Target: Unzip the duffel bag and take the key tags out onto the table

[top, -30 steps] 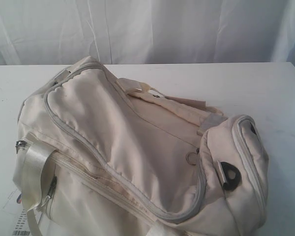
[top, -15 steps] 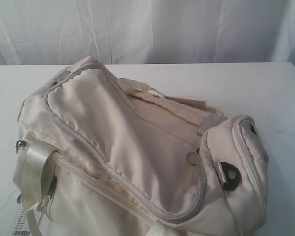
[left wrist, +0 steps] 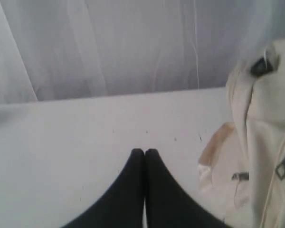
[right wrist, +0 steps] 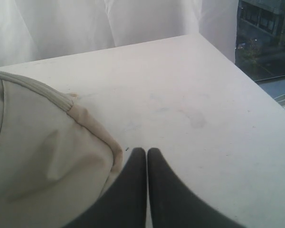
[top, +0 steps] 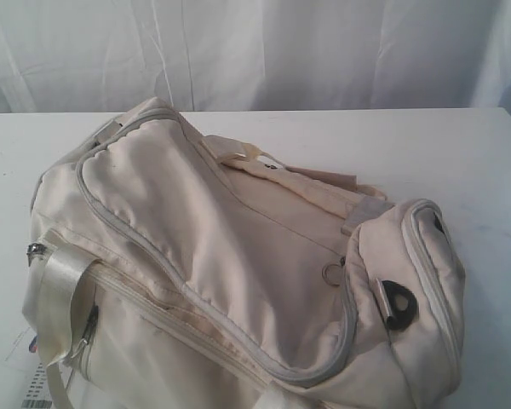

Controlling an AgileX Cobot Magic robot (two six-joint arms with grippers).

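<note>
On the worktop (top: 485,170) the bag (top: 221,256) lies zipped shut; the tags are out of sight, presumably inside. The zip comes first: I judge the small ring pull (top: 332,273) on the bag's top the thing to pinch, my other tool pinning fabric beside it so the track runs taut. My left tool (left wrist: 144,153) hangs clenched, empty, near one end of the bag; my right tool (right wrist: 147,151), clenched and empty, just beside the other end.

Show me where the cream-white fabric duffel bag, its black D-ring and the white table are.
Cream-white fabric duffel bag (top: 213,239): exterior view, top panel.
Black D-ring (top: 406,307): exterior view, its dark body.
White table (top: 468,162): exterior view, bare surface.
</note>
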